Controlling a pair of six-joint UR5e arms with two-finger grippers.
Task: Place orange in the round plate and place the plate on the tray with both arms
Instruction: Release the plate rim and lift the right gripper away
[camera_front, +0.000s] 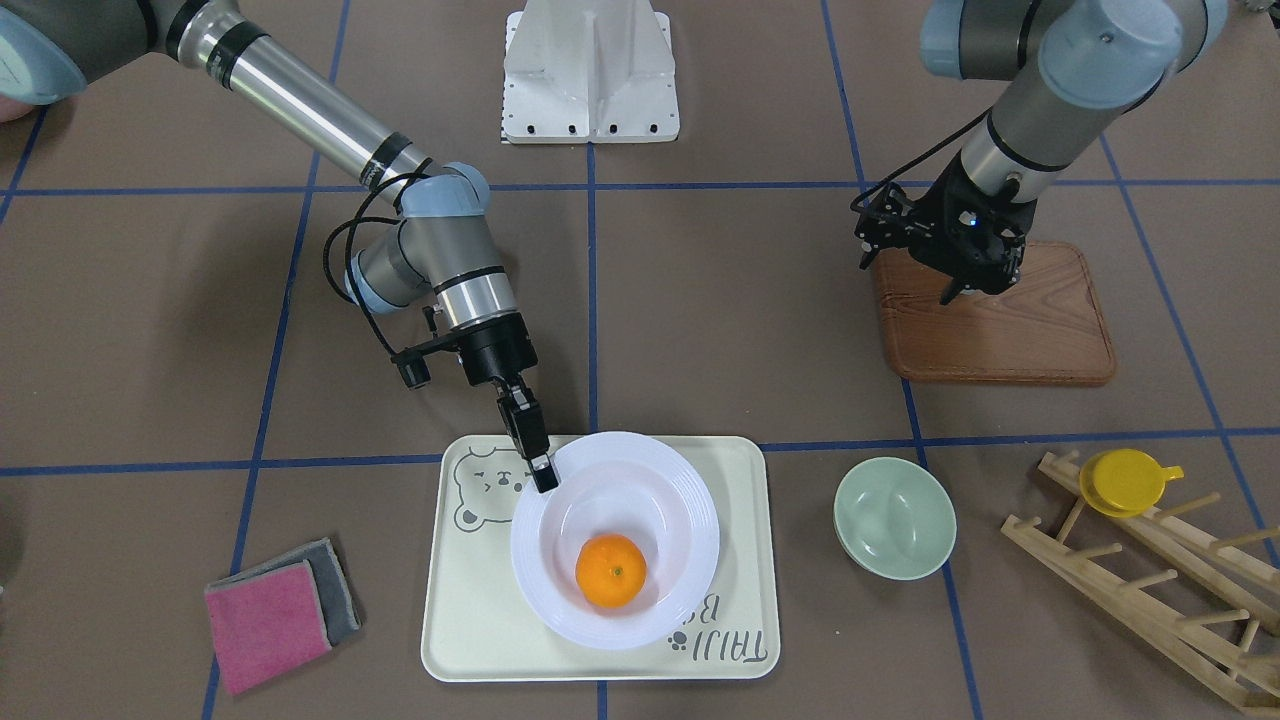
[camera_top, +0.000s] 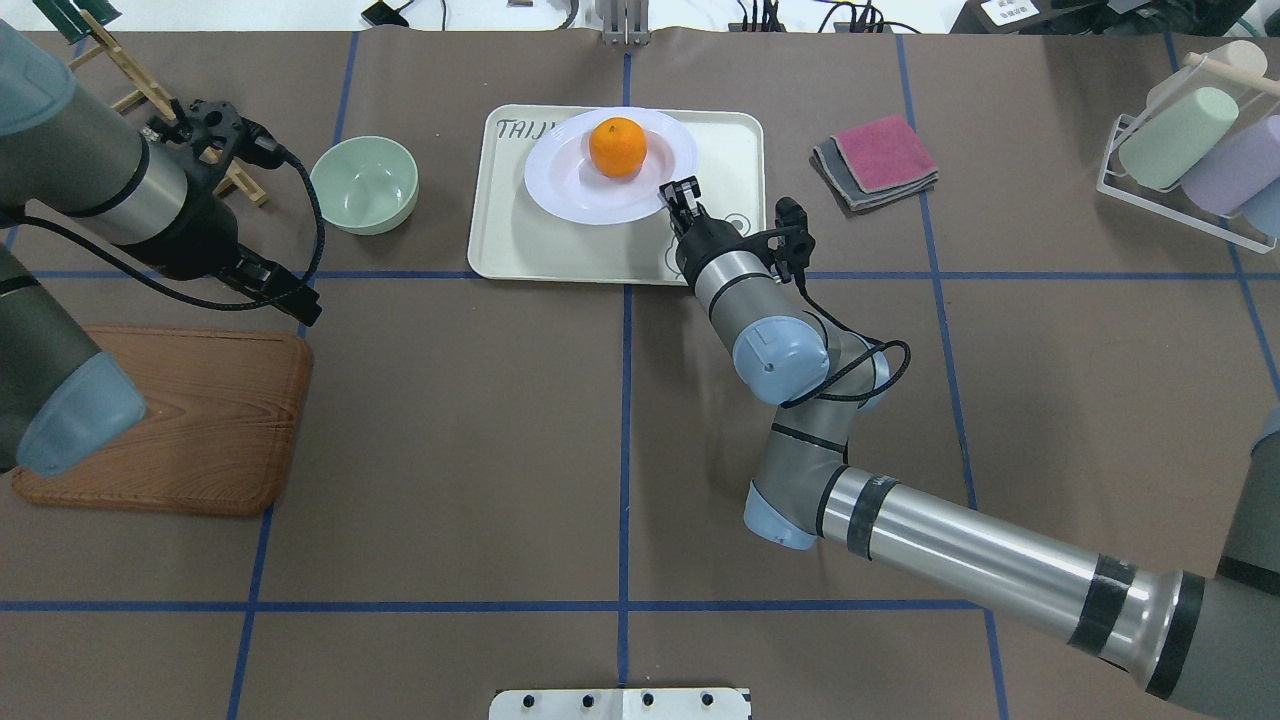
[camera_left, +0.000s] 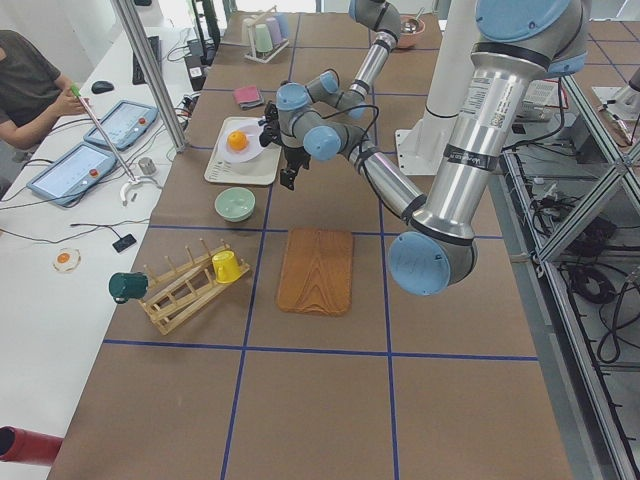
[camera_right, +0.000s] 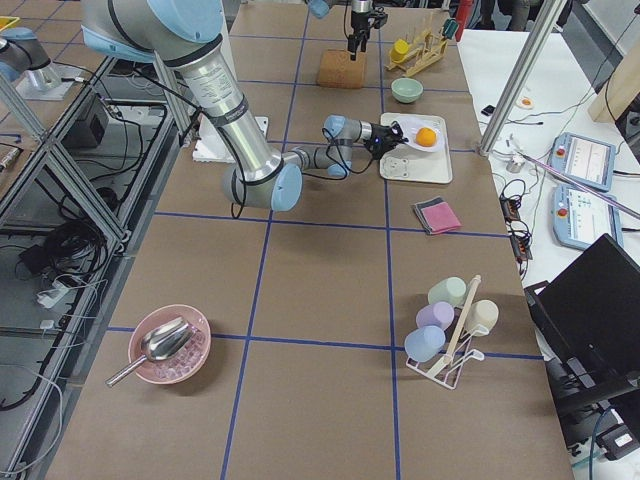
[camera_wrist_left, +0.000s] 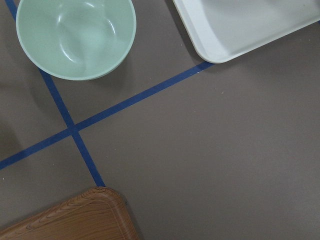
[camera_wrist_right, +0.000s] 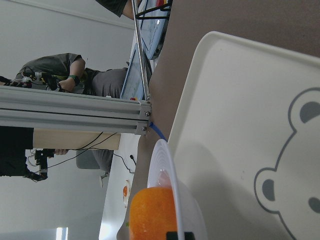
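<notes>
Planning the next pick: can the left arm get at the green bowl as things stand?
Probably yes. The left gripper hangs near the wooden board, the green bowl lies uncovered close by, and nothing stands between them.

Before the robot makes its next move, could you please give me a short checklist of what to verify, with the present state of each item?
1. The orange lies inside the round plate: ok.
2. The round plate rests on the tray: not yet, it is held just above.
3. The right end effector is at the plate's rim on the robot's side; whether it has let go of the rim: not yet.
4. The left end effector is away from the tray, above the wooden board: ok.
5. The pale-green bowl stands apart from the tray, not touching it: ok.
</notes>
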